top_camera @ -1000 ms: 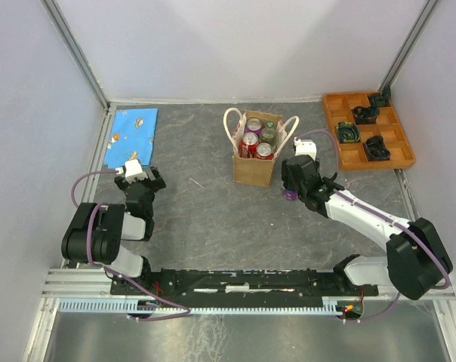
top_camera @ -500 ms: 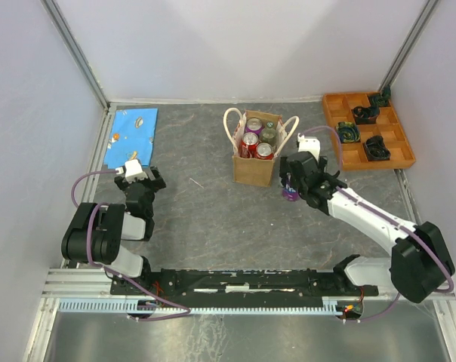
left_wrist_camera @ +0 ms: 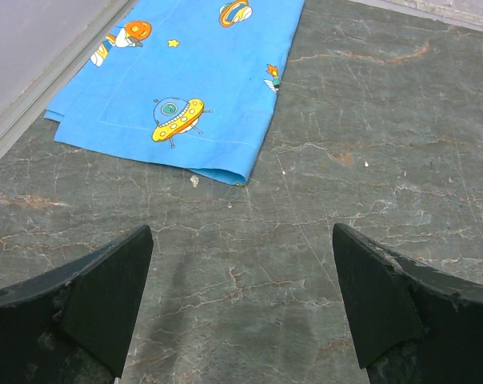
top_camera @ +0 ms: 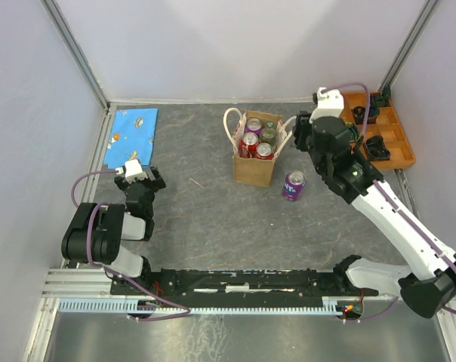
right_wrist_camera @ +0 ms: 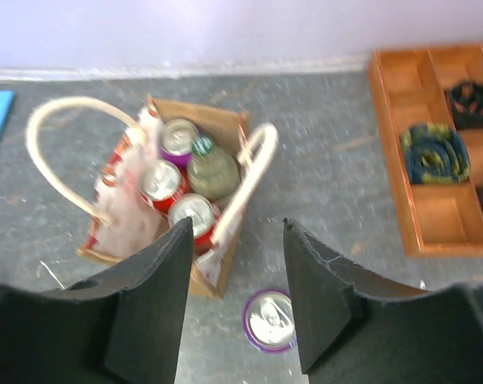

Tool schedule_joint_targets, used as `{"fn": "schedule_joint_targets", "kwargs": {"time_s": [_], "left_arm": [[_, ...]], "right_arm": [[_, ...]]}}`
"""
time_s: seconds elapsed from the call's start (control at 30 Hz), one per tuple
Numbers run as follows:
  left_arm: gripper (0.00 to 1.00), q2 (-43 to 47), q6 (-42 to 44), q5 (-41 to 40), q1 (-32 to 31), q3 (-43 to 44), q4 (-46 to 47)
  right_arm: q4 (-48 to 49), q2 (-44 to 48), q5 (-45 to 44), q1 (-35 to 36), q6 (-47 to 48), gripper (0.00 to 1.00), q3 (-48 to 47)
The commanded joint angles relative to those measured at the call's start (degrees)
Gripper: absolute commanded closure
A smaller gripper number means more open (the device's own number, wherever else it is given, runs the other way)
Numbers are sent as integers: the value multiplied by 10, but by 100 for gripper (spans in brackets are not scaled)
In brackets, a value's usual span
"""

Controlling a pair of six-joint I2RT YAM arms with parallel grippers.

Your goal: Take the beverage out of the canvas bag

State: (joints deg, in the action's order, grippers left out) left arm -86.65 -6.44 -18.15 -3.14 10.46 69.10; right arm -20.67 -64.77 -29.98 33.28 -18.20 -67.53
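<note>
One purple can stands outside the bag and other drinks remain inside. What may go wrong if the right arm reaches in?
1. The open right gripper hangs near the right handle; descending, it might hook the loop and tip the canvas bag.
2. The red cans and green bottle sit tightly packed, so the gripper may find little room.
3. The purple can on the table stands close beside the bag; a low sweep may topple it.

One canvas bag [top_camera: 252,170] stands on the bench [top_camera: 213,211], holding two red cans [right_wrist_camera: 161,179], one purple can [right_wrist_camera: 177,138] and one green bottle [right_wrist_camera: 209,168]. A second purple can [top_camera: 294,183] stands outside it. I also count one blue cloth [top_camera: 132,133] and one orange tray [right_wrist_camera: 389,144].
</note>
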Motion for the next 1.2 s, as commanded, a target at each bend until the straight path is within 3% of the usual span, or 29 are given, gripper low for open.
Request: {"fn": "schedule_joint_targets", "kwargs": {"time_s": [0.0, 0.17, 0.3, 0.33, 0.5, 0.63, 0.77, 0.87, 1.17], "left_arm": [[1, -4, 26, -16, -3, 11, 22], [1, -4, 26, -17, -3, 11, 21], [1, -4, 26, -17, -3, 11, 21], [1, -3, 26, -16, -3, 11, 22], [1, -4, 26, -16, -3, 11, 21], [1, -4, 26, -16, -3, 11, 21], [1, -3, 26, -16, -3, 11, 21], [1, -3, 26, -17, -3, 11, 21], [1, -3, 26, -16, -3, 11, 22]], "right_arm": [[-31, -75, 50, 6, 46, 46, -105], [-96, -216, 94, 5, 52, 56, -221], [-131, -298, 124, 5, 53, 88, -281], [-144, -317, 125, 5, 49, 89, -296], [-195, -374, 120, 5, 38, 77, -331], [-200, -388, 122, 5, 30, 31, -314], [-203, -406, 120, 5, 26, 10, -303], [-204, -421, 124, 5, 28, 5, -299], [-188, -461, 129, 4, 39, 5, -289]]}}
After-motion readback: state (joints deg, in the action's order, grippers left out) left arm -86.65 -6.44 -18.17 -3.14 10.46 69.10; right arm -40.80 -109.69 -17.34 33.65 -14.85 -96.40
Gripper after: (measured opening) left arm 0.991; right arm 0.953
